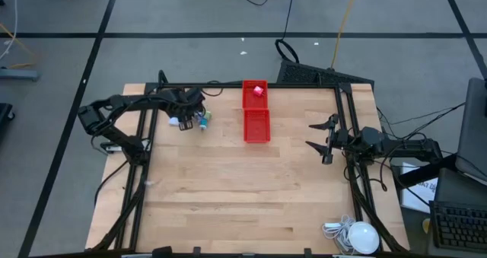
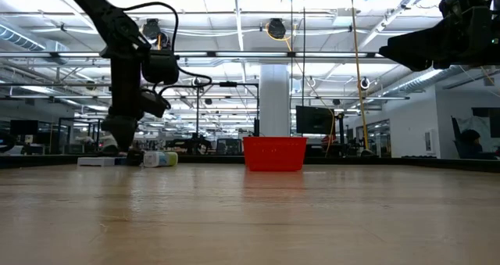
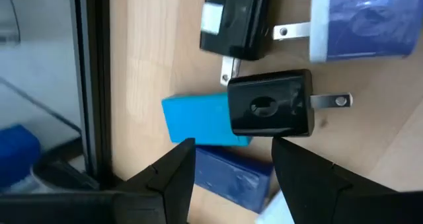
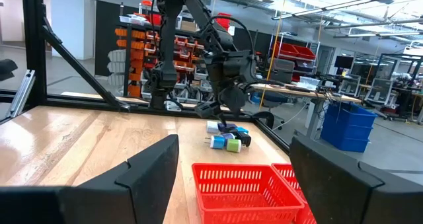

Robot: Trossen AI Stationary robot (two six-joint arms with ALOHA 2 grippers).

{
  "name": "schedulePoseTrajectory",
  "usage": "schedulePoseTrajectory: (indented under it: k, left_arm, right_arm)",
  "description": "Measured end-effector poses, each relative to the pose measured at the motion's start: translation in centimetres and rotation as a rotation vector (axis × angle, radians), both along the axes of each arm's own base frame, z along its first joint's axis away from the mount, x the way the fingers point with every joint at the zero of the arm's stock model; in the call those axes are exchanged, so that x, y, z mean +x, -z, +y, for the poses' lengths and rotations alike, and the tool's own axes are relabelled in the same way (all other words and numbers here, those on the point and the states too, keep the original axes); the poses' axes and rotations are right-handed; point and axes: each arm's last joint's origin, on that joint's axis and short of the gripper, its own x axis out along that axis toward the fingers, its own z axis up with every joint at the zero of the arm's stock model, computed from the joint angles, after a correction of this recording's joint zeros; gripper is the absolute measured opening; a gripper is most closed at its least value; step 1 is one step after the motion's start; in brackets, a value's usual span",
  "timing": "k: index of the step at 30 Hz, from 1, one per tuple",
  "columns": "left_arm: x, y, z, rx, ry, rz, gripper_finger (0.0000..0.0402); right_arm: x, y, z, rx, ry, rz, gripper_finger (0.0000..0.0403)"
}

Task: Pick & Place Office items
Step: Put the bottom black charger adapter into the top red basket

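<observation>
Small plastic office items (image 1: pixel 192 119), a cluster of blue, black, green and white pieces, lying on the wooden table (image 1: pixel 228 197) just beside the long red two-compartment plastic tray (image 1: pixel 256 125), one red piece (image 1: pixel 259 90) already sitting in its far compartment. Hovering low over the cluster, left gripper (image 3: pixel 231 168), fingers part-open and holding nothing, straddling a dark-blue block (image 3: pixel 231 174) beside the light-blue block (image 3: pixel 198 121) and black plug adapter (image 3: pixel 271 105). Worth centring on one piece only, descending squarely, avoiding nudging neighbours. Waiting at the table's right edge, right gripper (image 1: pixel 323 142), fingers wide apart, empty.
</observation>
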Motion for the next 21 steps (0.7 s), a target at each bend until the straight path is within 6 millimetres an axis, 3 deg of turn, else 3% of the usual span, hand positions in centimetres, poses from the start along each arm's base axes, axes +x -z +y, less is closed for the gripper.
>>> schedulePoseTrajectory:
  k: [7,13,21]
  left_arm:
    - [0.4,0.1,0.5,-0.043,0.142,-0.049,0.0200]
    - [0.8,0.8,0.4,-0.178,0.258,-0.125,0.0200]
    - [0.6,2.0,-1.1,-0.403,0.154,-0.143,0.0200]
  right_arm:
    - [0.0,0.0,0.0,0.000,0.000,-0.001,0.0279]
    - [0.0,0.0,0.0,0.000,0.000,-0.001,0.0279]
    - [0.0,0.0,0.0,0.000,0.000,0.000,0.0279]
